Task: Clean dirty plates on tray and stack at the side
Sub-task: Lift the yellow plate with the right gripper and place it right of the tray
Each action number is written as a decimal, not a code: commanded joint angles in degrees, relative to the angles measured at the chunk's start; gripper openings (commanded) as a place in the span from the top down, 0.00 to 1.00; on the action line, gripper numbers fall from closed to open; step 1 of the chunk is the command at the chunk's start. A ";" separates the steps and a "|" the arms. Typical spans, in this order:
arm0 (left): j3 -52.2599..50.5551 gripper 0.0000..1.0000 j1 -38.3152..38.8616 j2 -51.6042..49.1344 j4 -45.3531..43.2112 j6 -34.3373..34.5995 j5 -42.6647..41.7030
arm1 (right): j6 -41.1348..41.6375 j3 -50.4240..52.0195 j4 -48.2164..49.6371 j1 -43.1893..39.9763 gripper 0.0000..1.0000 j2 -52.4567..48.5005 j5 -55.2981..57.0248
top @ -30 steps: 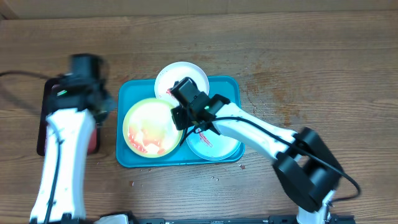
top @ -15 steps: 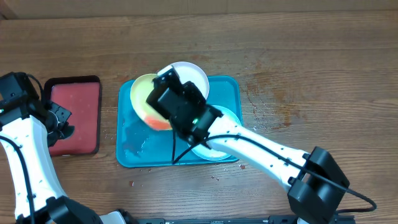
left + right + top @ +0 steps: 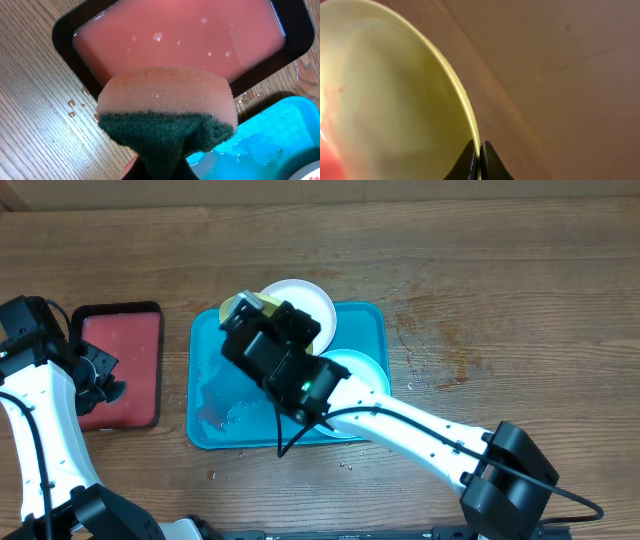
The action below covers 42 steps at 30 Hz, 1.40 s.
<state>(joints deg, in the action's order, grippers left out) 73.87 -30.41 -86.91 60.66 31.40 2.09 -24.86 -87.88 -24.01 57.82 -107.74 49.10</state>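
My right gripper (image 3: 262, 330) (image 3: 480, 156) is shut on the rim of the yellow-green plate (image 3: 385, 100). It holds the plate lifted and tilted above the turquoise tray (image 3: 212, 395), with only an edge of the plate (image 3: 243, 305) showing overhead. Red smear shows at the plate's lower left in the right wrist view. The white plate (image 3: 303, 302) lies at the tray's far rim. The pale mint plate (image 3: 358, 370) lies in the tray's right half. My left gripper (image 3: 98, 376) (image 3: 161, 170) is shut on a sponge (image 3: 165, 95), orange with a dark green pad, beside the tray's left edge (image 3: 285, 130).
A smaller dark-rimmed red tray (image 3: 120, 360) (image 3: 180, 35) holding pinkish liquid lies left of the turquoise tray. Water drops lie on the wooden table (image 3: 75, 105) and the turquoise tray's left half is wet.
My right gripper has lifted the yellow-green plate off the tray and tilted it up. My left arm has swung left over the red tray.
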 commanded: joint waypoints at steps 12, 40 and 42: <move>0.11 0.96 -0.22 -0.22 -0.68 -0.79 -0.63 | -8.70 -1.81 7.15 2.03 0.96 1.99 9.29; 0.11 0.96 -0.20 -0.22 -1.11 -1.62 -2.14 | 3.98 -1.77 0.70 -0.63 0.96 1.68 1.09; 0.11 0.96 -0.20 -0.22 -1.07 -1.64 -2.14 | 3.85 -1.77 1.75 -0.68 0.96 1.68 -1.92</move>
<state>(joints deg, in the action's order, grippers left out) 73.84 -30.41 -86.91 59.86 31.16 0.58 -25.93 -88.71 -23.14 57.89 -107.31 44.23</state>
